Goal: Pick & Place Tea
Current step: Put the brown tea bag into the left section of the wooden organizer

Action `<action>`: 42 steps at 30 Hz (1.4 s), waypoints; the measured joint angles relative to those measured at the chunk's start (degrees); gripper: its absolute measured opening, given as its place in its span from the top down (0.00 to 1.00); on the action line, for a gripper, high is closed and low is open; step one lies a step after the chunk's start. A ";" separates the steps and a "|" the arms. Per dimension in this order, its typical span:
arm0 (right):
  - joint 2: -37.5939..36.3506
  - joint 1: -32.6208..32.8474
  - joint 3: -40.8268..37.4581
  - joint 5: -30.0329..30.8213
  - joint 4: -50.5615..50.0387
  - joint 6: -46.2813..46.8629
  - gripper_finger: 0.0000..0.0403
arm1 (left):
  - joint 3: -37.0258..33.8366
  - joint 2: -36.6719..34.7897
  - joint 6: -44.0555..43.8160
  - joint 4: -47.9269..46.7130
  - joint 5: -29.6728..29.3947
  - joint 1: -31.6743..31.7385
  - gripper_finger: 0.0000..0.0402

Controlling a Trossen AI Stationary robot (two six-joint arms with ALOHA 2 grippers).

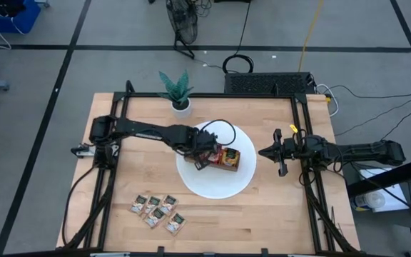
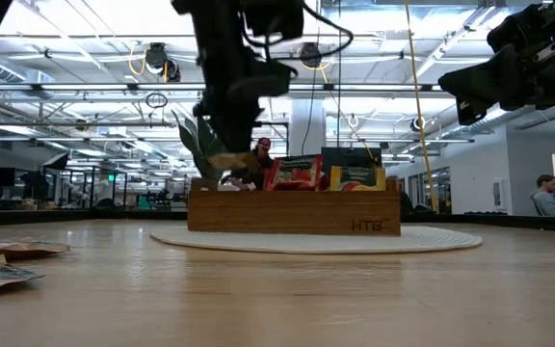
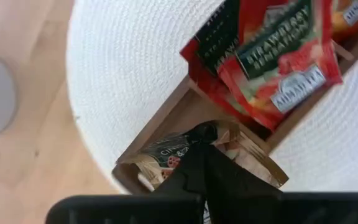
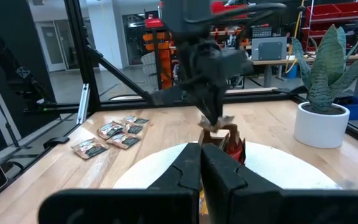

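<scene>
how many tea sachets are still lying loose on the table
5, in a cluster on the bare wood near the table's front-left. Overlapping ones could hide more.

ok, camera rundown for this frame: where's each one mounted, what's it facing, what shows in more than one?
High: overhead, straight down; both arms, left gripper at the wooden tray, right gripper waiting aside.
Low: table height, facing the tray; arms hang in from above.
Left wrist: own fingers shut on a beige sachet.
Right wrist: own shut fingers, facing the left arm and plant.
Shared: tray, white mat.
</scene>
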 joint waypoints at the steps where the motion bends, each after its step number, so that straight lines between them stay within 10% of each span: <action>1: 0.00 0.00 0.00 0.00 0.05 0.00 0.99 | -0.07 -0.93 -0.33 -0.54 -0.92 -0.51 1.00; 10: -0.02 -0.01 0.00 0.00 0.11 0.00 0.99 | -0.29 -4.08 1.89 -2.06 -21.05 -6.88 1.00; 25: -0.02 -0.01 0.00 0.00 0.13 0.00 0.99 | -26.79 -3.73 -15.09 33.78 -61.72 -22.12 1.00; 42: -0.02 0.00 0.00 0.00 0.14 0.00 0.99 | -38.00 -3.75 -0.95 64.97 -55.03 -17.68 1.00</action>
